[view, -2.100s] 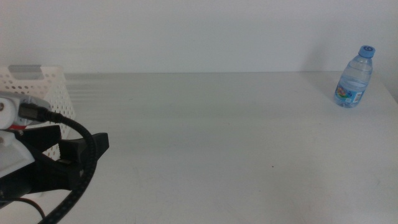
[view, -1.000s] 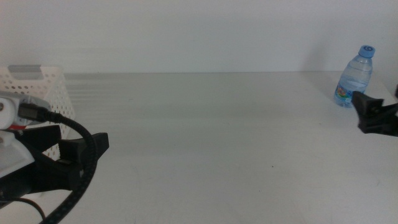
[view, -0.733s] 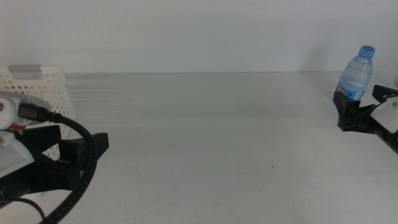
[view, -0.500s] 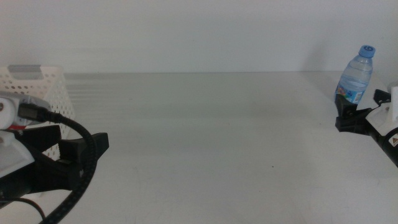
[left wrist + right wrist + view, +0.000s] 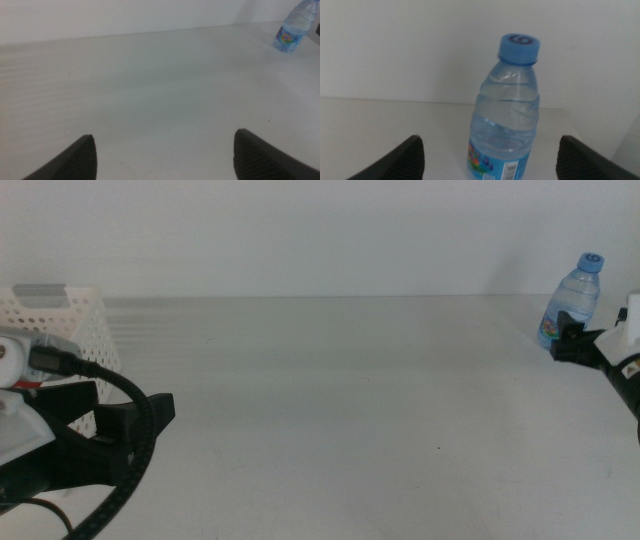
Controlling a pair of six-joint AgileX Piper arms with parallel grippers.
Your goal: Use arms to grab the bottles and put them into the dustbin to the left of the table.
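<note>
1. Standing upright near the far right corner of the plain white-grey table (image 5: 330, 400) is a small clear water bottle with a blue cap (image 5: 572, 302).
2. The right black gripper (image 5: 490, 159), fingers spread apart, flanks the bottle without touching.
3. The left black gripper (image 5: 162, 155), fingers apart, waits beside the white perforated plastic basket (image 5: 60, 325) at the left edge.

Taking the water bottle (image 5: 572, 308) as my landmark: it stands upright at the table's (image 5: 330, 400) far right, close to the back wall. The right gripper (image 5: 590, 345) sits just in front of it, jaws spread wide with the bottle between them in my wrist view (image 5: 506, 112). From the bottle across to the dustbin (image 5: 62, 325) I see bare tabletop. The left gripper (image 5: 115, 425), jaws apart, stands just in front of the dustbin.
</note>
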